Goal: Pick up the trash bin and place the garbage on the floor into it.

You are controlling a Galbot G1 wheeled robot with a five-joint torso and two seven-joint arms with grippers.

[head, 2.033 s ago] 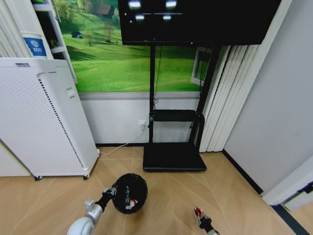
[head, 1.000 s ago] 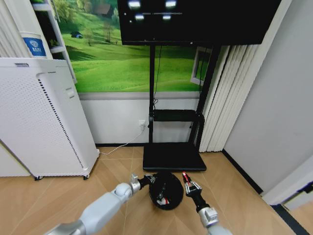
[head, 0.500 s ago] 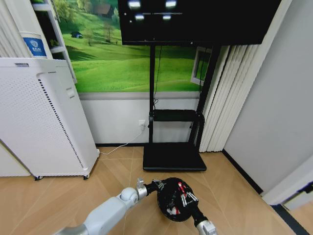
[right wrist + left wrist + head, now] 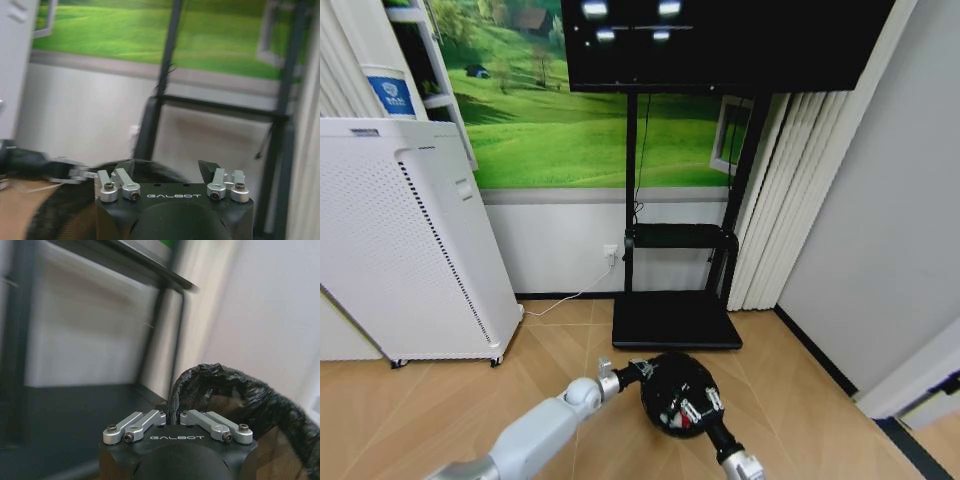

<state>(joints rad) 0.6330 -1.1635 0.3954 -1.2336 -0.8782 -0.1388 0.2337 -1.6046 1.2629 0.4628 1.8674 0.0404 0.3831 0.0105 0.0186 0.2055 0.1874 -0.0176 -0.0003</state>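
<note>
The trash bin [image 4: 678,390], black mesh with a dark liner, hangs tilted just above the herringbone floor [image 4: 430,400], its mouth turned toward me. My left gripper [image 4: 638,372] is shut on its rim; the left wrist view shows the fingers [image 4: 172,416] pinched on the crumpled liner edge [image 4: 235,385]. My right gripper [image 4: 696,404] sits over the bin's mouth. In the right wrist view its fingers [image 4: 165,169] stand wide apart with nothing between them. A scrap of red-and-white garbage [image 4: 667,418] shows inside the bin.
A tall white perforated appliance [image 4: 400,240] stands at the left, with a white cable [image 4: 565,299] running to the wall socket. The black TV stand base [image 4: 675,322] lies just behind the bin. A curtain [image 4: 790,200] and grey wall close off the right.
My left arm carried the bin from the left to the middle. My right gripper rose with a red wrapper, reached over the bin's mouth, and now stands open without it.
</note>
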